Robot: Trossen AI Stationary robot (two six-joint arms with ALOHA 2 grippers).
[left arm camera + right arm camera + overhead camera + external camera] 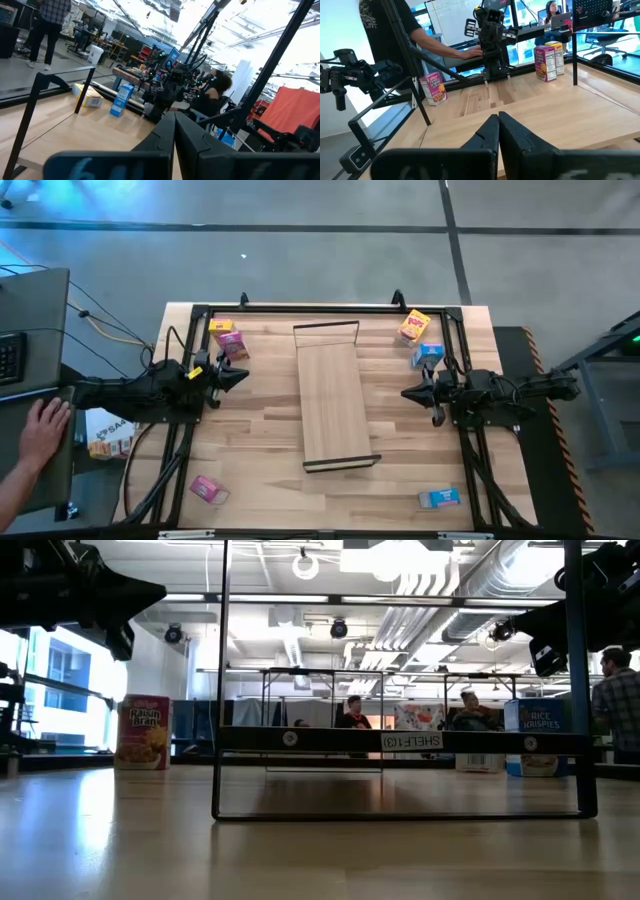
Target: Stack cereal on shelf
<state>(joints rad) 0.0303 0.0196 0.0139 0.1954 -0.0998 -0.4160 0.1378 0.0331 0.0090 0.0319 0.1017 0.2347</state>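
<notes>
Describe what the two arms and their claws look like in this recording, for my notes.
Both arms are dark, nearly black, built of jointed segments with black cables trailing behind. The left claw carries small yellow tags near its wrist; the right claw has none that show. Each claw tapers to two dark, angular fingers with flat inner faces, as the wrist views show. No other markings are legible.

The table [270,480] is a wide wooden top. In its middle lies the shelf [331,395], a long pale plank with a thin black frame at each end (nothing is on it). Six boxes sit on the table around it: a yellow box [221,327] and a pink box [234,345] near the far left corner, a yellow box [414,326] and a blue box [428,355] near the far right corner, a pink box [208,490] at the near left, and a blue box [439,498] at the near right.
</notes>
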